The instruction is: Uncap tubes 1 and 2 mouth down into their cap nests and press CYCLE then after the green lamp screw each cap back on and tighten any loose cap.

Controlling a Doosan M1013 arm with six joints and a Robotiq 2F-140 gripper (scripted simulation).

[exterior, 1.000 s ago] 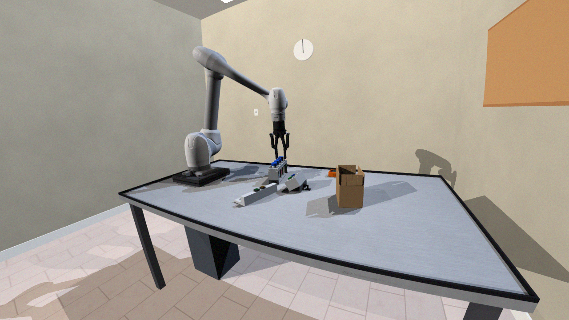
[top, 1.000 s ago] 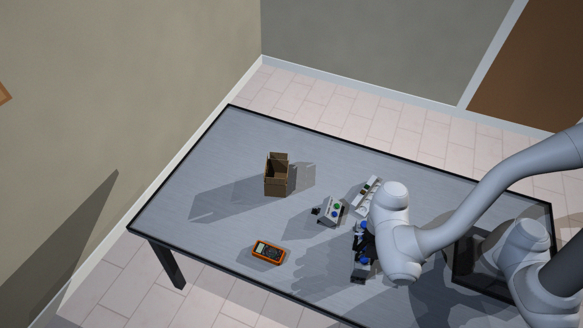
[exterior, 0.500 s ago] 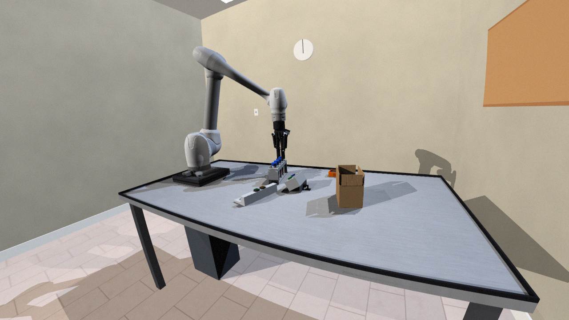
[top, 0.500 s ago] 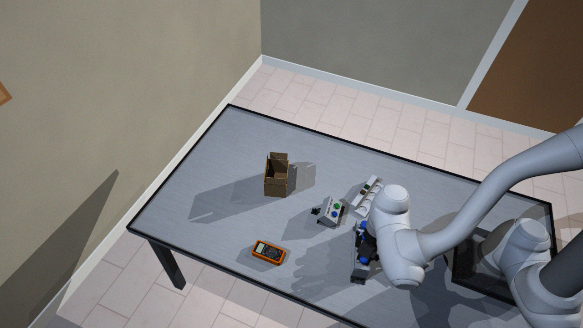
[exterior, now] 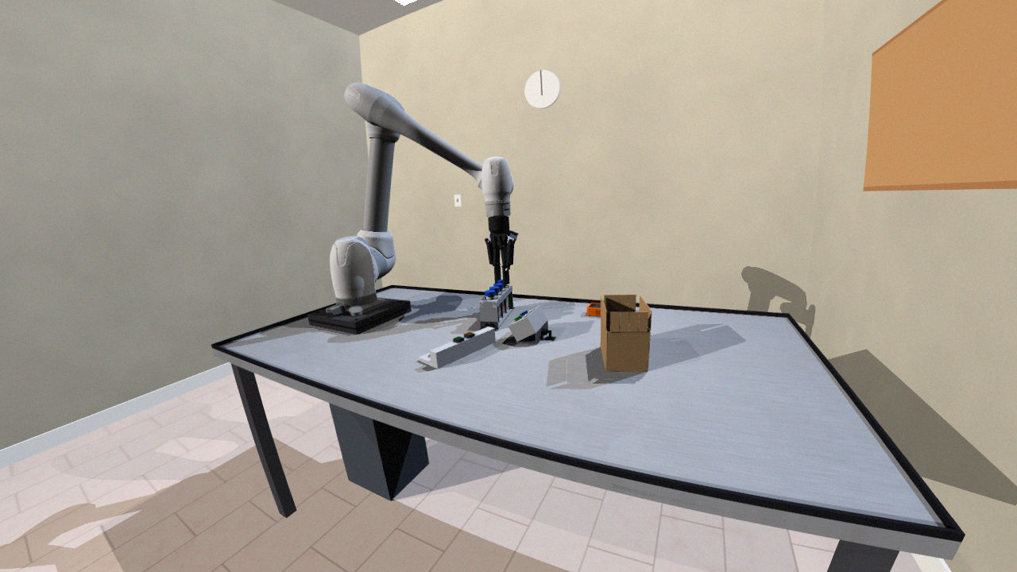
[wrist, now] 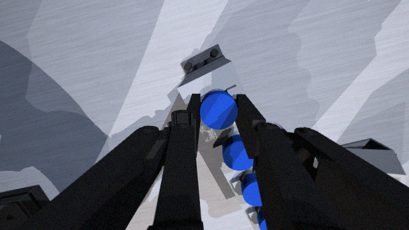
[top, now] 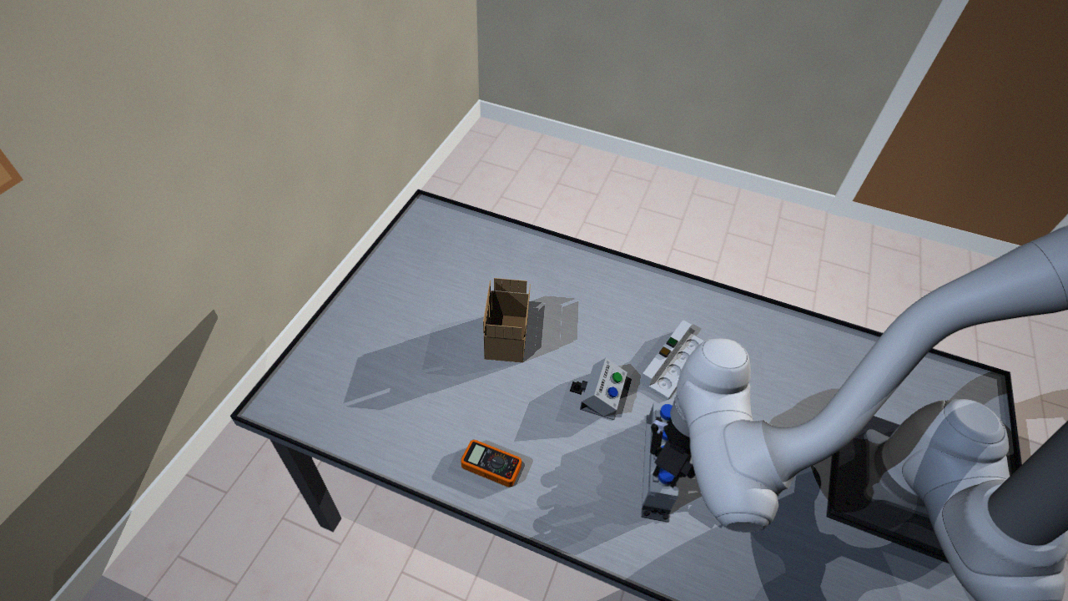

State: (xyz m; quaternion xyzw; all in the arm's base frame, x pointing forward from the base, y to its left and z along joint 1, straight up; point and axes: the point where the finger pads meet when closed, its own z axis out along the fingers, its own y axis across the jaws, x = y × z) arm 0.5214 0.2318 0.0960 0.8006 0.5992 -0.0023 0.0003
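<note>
The decapping station (top: 658,467) stands near the table's front edge, and it also shows in the exterior view (exterior: 495,306). Its tubes carry blue caps in a row. My gripper (wrist: 218,107) points straight down over the end of the row that is leftmost from the arm's base. It is shut on the blue cap of tube 1 (wrist: 218,109), one finger on each side. I cannot tell whether the cap still sits on its tube. Three more blue caps (wrist: 237,152) trail behind it in the wrist view. The cap tray (top: 672,358) lies beyond the station, and its nests look empty.
The key housing (top: 606,386) with the green key (top: 617,376) and the blue key (top: 612,391) stands left of the tray. An open cardboard box (top: 506,320) stands further left. An orange multimeter (top: 491,462) lies near the front edge.
</note>
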